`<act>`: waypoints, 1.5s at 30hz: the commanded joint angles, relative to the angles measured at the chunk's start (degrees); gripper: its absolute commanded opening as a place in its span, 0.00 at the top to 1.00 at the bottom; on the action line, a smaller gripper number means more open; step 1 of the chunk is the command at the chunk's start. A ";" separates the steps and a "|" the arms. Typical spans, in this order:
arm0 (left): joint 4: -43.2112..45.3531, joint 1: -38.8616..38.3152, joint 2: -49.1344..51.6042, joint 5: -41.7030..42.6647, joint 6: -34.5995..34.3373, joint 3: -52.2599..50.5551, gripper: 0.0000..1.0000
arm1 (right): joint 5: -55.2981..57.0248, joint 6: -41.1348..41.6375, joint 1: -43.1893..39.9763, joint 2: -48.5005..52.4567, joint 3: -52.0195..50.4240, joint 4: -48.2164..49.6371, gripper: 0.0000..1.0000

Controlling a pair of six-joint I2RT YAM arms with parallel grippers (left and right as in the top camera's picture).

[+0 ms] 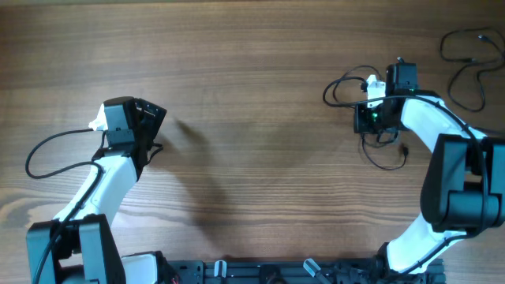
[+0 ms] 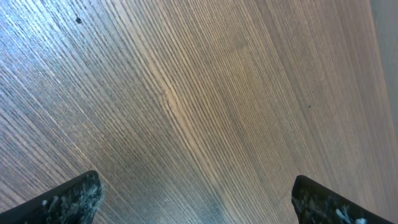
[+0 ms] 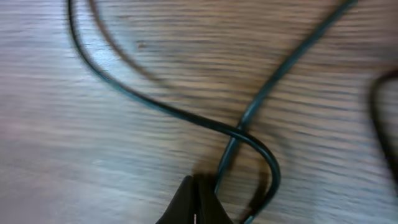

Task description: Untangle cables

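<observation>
Overhead: cables lie tangled at mid-right on the counter, around my right jaws. A looser strand lies in the upper right corner.
Left wrist: left jaws wide open, fingertips in the lower corners, holding nothing.
Right wrist: right jaws shut at bottom centre. Crossed cables reach the tip; can't tell if pinched.
</observation>
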 commanded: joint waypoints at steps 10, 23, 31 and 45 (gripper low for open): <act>-0.02 0.22 -0.57 -0.79 0.31 -0.04 0.00 | 20.48 3.74 -1.68 1.49 -1.86 0.72 0.96; -0.02 0.22 -0.57 -0.79 0.31 -0.04 0.00 | -1.20 0.46 -0.74 -7.76 13.49 -14.58 0.96; -0.02 0.22 -0.57 -0.79 0.31 -0.04 0.00 | -4.13 2.36 0.00 -32.17 13.92 -18.21 0.72; 2.47 0.22 -0.63 -0.52 0.13 0.00 0.00 | -1.40 2.14 0.00 -55.06 13.84 -33.66 0.00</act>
